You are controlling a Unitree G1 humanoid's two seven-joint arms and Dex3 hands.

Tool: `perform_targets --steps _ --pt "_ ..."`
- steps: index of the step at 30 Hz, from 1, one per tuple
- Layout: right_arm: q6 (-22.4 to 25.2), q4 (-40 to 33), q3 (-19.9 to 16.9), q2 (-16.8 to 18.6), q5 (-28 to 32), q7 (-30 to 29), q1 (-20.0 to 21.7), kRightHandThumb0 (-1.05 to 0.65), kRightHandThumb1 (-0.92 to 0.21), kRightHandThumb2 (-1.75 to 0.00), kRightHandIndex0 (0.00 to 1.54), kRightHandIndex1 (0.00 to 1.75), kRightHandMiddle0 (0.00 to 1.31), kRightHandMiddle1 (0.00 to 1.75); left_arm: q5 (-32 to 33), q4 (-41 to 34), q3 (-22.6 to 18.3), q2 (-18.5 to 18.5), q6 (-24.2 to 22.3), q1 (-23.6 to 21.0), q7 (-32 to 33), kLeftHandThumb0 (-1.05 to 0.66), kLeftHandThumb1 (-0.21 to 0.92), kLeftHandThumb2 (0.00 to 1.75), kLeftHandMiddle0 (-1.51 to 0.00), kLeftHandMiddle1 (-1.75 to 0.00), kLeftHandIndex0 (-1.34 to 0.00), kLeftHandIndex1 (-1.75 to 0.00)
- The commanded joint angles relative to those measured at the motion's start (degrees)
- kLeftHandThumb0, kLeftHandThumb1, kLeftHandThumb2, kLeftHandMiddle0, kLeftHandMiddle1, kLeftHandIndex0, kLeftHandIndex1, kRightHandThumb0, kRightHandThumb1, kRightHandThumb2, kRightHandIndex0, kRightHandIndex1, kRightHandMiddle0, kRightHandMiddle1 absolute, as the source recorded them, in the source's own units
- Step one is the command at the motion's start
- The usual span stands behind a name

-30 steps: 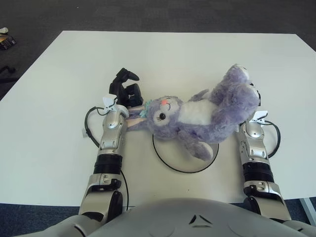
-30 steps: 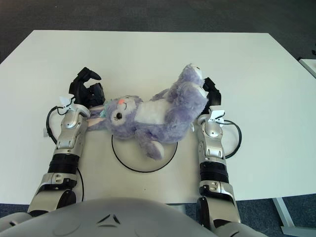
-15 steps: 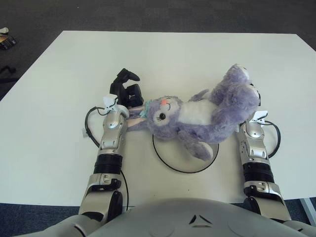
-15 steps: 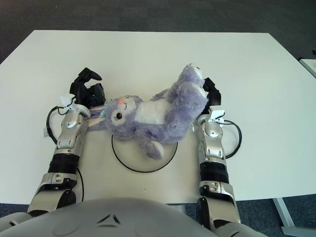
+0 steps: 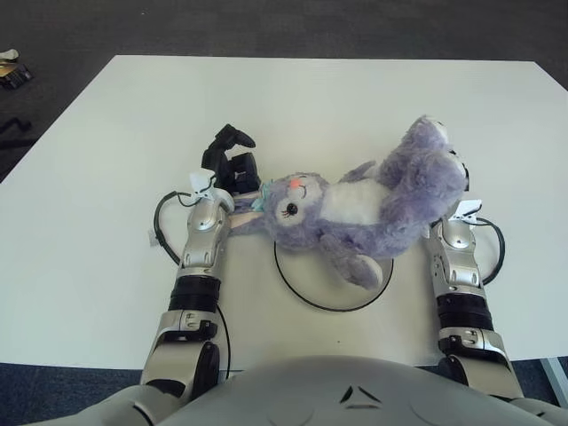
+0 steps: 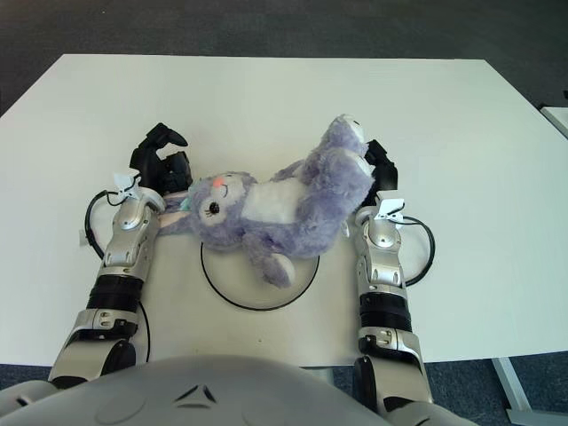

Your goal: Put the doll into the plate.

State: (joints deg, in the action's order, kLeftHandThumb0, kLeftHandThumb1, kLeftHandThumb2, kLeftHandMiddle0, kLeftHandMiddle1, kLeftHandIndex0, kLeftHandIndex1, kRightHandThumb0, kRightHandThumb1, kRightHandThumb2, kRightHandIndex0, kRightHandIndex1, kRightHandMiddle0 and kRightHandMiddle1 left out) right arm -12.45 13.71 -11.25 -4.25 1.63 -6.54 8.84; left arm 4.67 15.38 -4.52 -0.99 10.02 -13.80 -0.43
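Right now the doll (image 5: 355,209), a purple plush rabbit with a white belly, lies on its back across the white tabletop (image 5: 106,142), stretched from left to right. Its head points left and its legs rise toward the far right. Only the middle of its body and one front paw hang over the plate (image 5: 306,288), a white disc with a dark rim at the near centre; head and legs reach past the rim on both sides.

At the doll's head sits the left hand (image 5: 229,164), its dark fingers curled close against the ears, though whether they actually grip the plush cannot be told. Over on the right, the right hand (image 6: 380,173) is mostly hidden behind the raised legs, pressed against them; its grip cannot be told either.
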Motion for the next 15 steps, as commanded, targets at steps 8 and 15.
perform_targets --steps 8,15 --pt "0.67 2.64 0.15 1.38 0.27 0.07 -5.96 -0.48 -0.34 -1.29 1.33 1.75 0.6 1.75 -3.19 2.89 0.95 -0.35 -4.21 3.77 2.83 -0.49 0.26 1.39 -1.24 -1.75 -0.65 -1.75" --pt "0.86 2.49 0.21 1.39 0.27 0.08 -5.96 -0.48 -0.34 -1.29 1.33 1.75 0.6 1.75 -4.74 3.15 1.26 -0.28 -6.29 3.44 4.2 -0.49 0.25 1.39 -1.23 -1.75 -0.66 -1.75"
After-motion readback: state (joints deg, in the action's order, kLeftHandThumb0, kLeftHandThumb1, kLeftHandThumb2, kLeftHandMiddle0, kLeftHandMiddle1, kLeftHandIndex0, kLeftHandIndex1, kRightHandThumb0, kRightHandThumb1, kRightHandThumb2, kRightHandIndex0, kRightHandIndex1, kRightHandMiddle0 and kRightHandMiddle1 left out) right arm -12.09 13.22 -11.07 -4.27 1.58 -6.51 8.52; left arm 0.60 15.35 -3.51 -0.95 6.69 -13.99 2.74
